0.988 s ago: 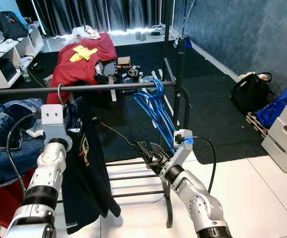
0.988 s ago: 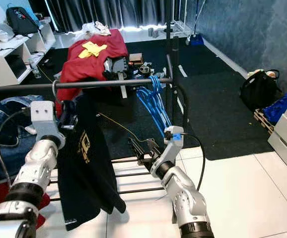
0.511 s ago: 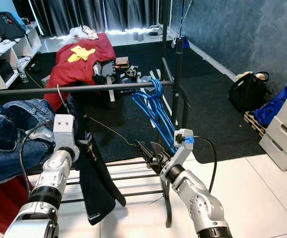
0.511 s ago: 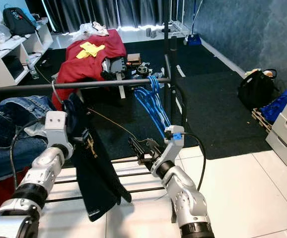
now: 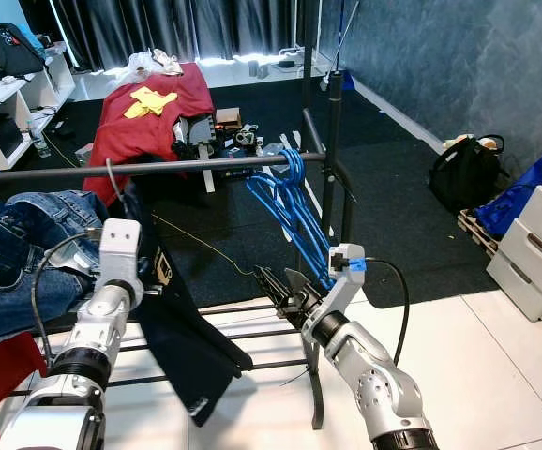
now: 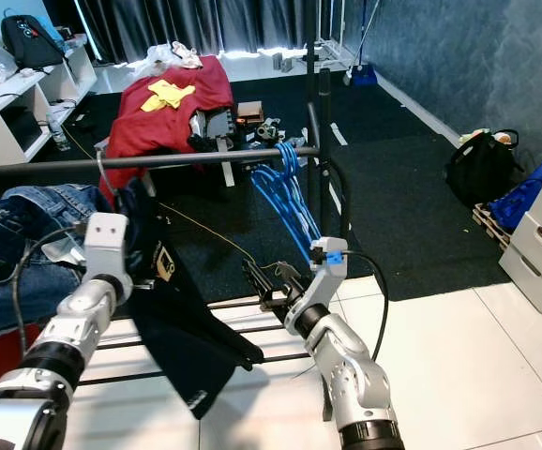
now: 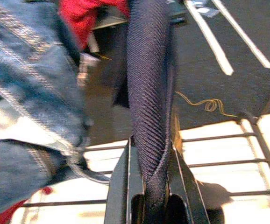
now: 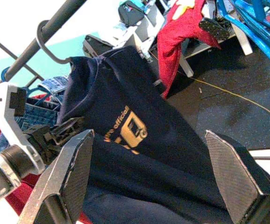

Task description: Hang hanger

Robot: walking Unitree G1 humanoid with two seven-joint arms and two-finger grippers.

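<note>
A dark navy T-shirt [image 5: 182, 328] with a gold print hangs on a hanger whose metal hook [image 5: 112, 176] sits over the grey rail [image 5: 205, 166]. My left gripper [image 5: 151, 289] is below the rail, shut on a fold of the shirt's fabric [image 7: 149, 93]; its fingers [image 7: 125, 172] clamp the cloth. The shirt's lower part is drawn out towards the right. My right gripper [image 5: 276, 284] hovers open in front of the rack's right post, pointing at the shirt [image 8: 139, 140], apart from it. The hanger's body is hidden inside the shirt.
A bunch of blue hangers [image 5: 290, 202] hangs at the rail's right end by the black post [image 5: 332, 150]. Jeans [image 5: 18, 253] hang on the left. The rack's low bars [image 5: 252, 333] cross below. A black bag [image 5: 463, 173] and drawers [image 5: 534, 253] stand to the right.
My left gripper has dropped lower and moved right with the fabric, so the shirt's hem has swung out to the right. The right gripper has stayed where it was.
</note>
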